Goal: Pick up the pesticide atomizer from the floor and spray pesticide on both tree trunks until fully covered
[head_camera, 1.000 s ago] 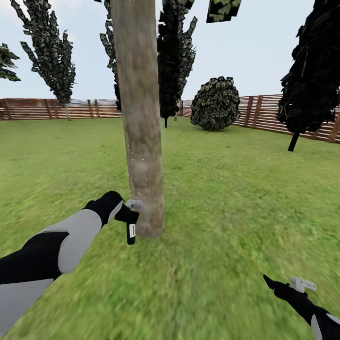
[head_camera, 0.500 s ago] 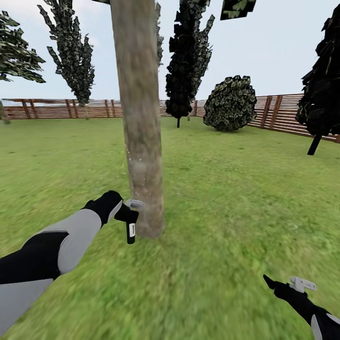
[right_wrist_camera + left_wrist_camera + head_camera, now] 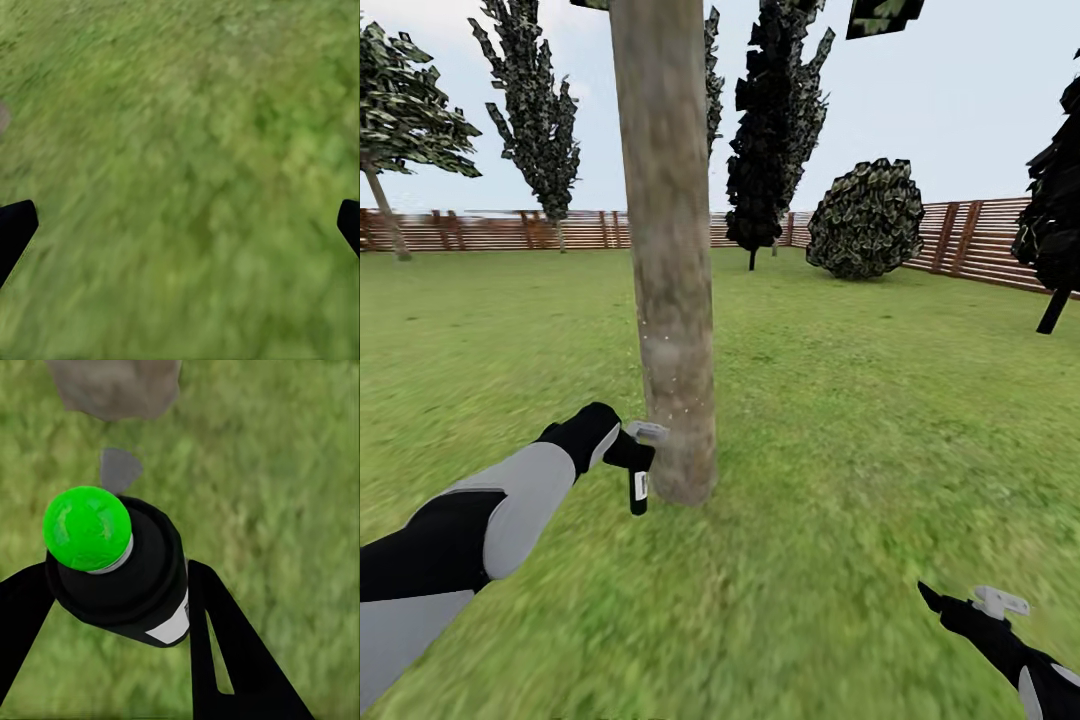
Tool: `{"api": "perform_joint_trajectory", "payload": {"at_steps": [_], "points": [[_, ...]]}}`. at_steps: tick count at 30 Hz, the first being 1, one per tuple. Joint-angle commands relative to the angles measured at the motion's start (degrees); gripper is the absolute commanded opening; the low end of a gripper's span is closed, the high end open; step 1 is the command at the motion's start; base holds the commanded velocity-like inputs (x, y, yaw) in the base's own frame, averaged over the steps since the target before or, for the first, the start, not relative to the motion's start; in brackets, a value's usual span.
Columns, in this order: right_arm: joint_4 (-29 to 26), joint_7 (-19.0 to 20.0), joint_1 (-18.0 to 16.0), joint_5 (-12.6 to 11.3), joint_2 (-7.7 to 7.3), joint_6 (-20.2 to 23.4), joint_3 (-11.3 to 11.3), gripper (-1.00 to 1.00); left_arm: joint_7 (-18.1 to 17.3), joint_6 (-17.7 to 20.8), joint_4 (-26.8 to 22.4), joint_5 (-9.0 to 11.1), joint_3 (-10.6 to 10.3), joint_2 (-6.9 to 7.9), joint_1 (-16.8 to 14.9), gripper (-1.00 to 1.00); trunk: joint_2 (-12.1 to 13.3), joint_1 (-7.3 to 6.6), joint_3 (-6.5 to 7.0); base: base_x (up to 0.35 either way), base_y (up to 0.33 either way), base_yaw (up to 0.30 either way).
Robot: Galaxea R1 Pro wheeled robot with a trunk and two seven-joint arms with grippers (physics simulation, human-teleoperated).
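My left gripper [image 3: 120, 592] clamps the pesticide atomizer [image 3: 124, 574] above the grass [image 3: 277, 487], its head near the tree trunk [image 3: 112, 386].

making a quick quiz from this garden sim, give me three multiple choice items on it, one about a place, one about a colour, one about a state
1. Where is the pesticide atomizer?
A. lying on the grass by the fence
B. held in the left gripper close beside the tree trunk
C. in the right gripper

2. What colour is the round cap seen on the atomizer in the left wrist view?
A. red
B. white
C. bright green

3. How does the right gripper stand?
A. open over bare grass, holding nothing
B. shut on the atomizer
C. pressed against the trunk

Answers: 1 B, the head view shows the dark bottle hanging from the left gripper near the trunk's base. 2 C, the green cap sits on the black body. 3 A, the right wrist view shows its fingertips wide apart with only grass between.
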Motion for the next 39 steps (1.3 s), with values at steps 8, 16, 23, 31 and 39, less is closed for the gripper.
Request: {"api": "perform_joint_trajectory", "payload": {"at_steps": [8,16,23,31,39], "points": [[0.0,0.0,0.0,0.0,0.00,0.0,0.0,1.00,-0.1,2.8,-6.3,0.0,0.0,-0.84,-0.1,-1.00,0.0,0.00,0.00,0.000,0.000,0.093],[0.0,0.0,0.0,0.0,0.00,0.0,-0.1,1.00,-0.3,12.8,-16.5,-0.3,-0.1,-2.01,-0.6,-1.00,0.0,0.00,0.00,0.000,0.000,0.000],[0.0,0.0,0.0,0.0,0.00,0.0,-0.1,1.00,-0.3,13.1,-16.6,-0.2,-0.1,-2.04,-4.3,-1.00,0.0,0.00,0.00,0.000,0.000,0.000],[0.0,0.0,0.0,0.0,-0.04,0.0,-0.1,1.00,-0.3,13.3,-16.4,-0.1,-0.1,-1.99,-8.6,-1.00,0.0,0.00,0.12,0.000,0.000,-0.112],[0.0,0.0,0.0,0.0,-0.08,0.0,-0.1,1.00,-0.3,13.4,-12.7,-0.1,-0.1,-1.95,-15.1,-1.00,0.0,0.00,0.16,0.000,0.000,-0.028]]}}
